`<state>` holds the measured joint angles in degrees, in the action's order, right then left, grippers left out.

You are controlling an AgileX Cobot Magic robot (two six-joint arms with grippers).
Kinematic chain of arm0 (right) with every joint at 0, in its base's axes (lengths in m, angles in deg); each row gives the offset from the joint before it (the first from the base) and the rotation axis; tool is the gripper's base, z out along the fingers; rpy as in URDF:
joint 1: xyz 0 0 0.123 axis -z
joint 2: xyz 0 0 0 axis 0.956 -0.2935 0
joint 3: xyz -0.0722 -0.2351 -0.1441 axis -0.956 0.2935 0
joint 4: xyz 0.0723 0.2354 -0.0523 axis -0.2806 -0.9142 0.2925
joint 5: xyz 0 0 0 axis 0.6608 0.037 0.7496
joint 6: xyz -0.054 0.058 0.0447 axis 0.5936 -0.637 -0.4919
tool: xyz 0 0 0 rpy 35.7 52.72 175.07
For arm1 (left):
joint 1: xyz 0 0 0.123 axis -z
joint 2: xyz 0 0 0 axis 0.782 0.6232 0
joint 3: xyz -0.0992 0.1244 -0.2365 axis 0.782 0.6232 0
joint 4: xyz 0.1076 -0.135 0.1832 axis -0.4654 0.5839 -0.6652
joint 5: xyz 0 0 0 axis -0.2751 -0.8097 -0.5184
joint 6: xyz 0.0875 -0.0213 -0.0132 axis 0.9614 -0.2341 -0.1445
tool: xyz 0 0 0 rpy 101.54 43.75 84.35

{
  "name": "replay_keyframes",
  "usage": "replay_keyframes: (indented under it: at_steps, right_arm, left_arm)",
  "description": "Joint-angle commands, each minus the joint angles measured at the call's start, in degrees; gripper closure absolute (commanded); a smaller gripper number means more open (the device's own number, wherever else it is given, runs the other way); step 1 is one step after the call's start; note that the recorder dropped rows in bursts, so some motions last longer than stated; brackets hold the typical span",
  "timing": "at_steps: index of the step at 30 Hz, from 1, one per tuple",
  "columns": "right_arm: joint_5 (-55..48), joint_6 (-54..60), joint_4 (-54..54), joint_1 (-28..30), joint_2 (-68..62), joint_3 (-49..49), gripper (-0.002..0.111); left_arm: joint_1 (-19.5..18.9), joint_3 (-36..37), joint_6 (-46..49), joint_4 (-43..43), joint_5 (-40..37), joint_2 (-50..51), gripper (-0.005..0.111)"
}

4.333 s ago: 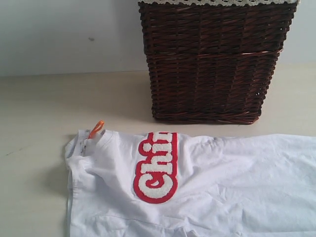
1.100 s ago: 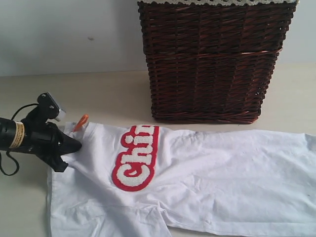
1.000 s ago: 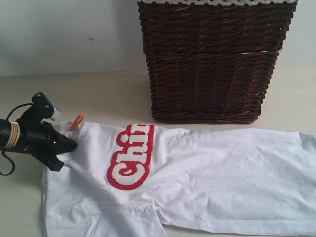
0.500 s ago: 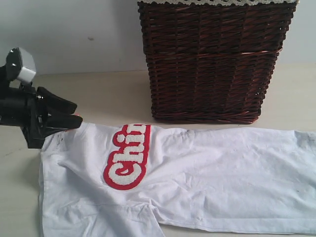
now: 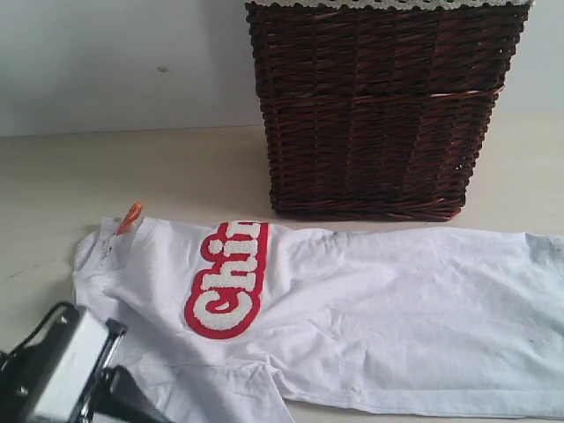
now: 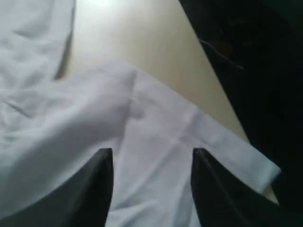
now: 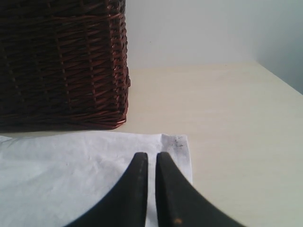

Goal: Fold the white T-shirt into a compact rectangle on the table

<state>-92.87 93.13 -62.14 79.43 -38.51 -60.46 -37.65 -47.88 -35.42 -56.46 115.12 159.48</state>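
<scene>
While the white T-shirt lies spread on the table just before a wicker basket, the left gripper, having let go of the collar, hangs parted over its cloth; the right gripper sits closed at the hem.

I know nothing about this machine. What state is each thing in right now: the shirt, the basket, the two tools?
T-shirt: lying spread on the table, wrinkled, not yet a compact rectangle.
neck tag: sticking up at the collar.
basket: upright behind the shirt.
left tool: open, over the cloth.
right tool: shut, over the shirt's edge.
</scene>
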Motion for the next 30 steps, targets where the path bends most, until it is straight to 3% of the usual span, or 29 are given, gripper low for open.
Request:
replay_keyframes:
  at_steps: [1,3,5,10,13,15,19,21,25,30]
  right_arm:
    - [0.7,0.1,-0.1,-0.2,0.3,0.3,0.101]
    - [0.7,0.1,-0.1,-0.2,0.3,0.3,0.101]
    - [0.7,0.1,-0.1,-0.2,0.3,0.3,0.101]
    - [0.7,0.1,-0.1,-0.2,0.3,0.3,0.101]
    - [0.7,0.2,-0.1,-0.2,0.3,0.3,0.101]
    - [0.7,0.2,-0.1,-0.2,0.3,0.3,0.101]
    - [0.7,0.1,-0.1,-0.2,0.3,0.3,0.101]
    - [0.7,0.1,-0.1,-0.2,0.3,0.3,0.101]
    - [0.7,0.1,-0.1,-0.2,0.3,0.3,0.101]
    - [0.7,0.1,-0.1,-0.2,0.3,0.3,0.101]
  left_arm:
    - [2.9,2.8,-8.2,0.5,-13.3,-0.6,0.072]
    - [2.9,2.9,-7.3,0.5,-14.0,-0.6,0.079]
    - [2.8,2.9,-4.7,0.5,-12.9,-0.6,0.078]
    - [2.9,3.7,0.0,0.5,-10.5,-0.6,0.052]
    - [2.9,5.1,3.2,0.5,-14.0,-0.6,0.047]
    - [2.9,6.0,7.6,0.5,-17.6,0.4,0.052]
    - [2.9,6.0,7.4,0.5,-17.4,0.9,0.076]
    - [2.9,6.0,7.2,0.5,-16.7,0.9,0.105]
    - [2.8,5.8,-0.1,2.5,-11.3,-0.5,0.107]
    - [2.7,0.5,-30.5,1.5,-4.8,-3.7,0.107]
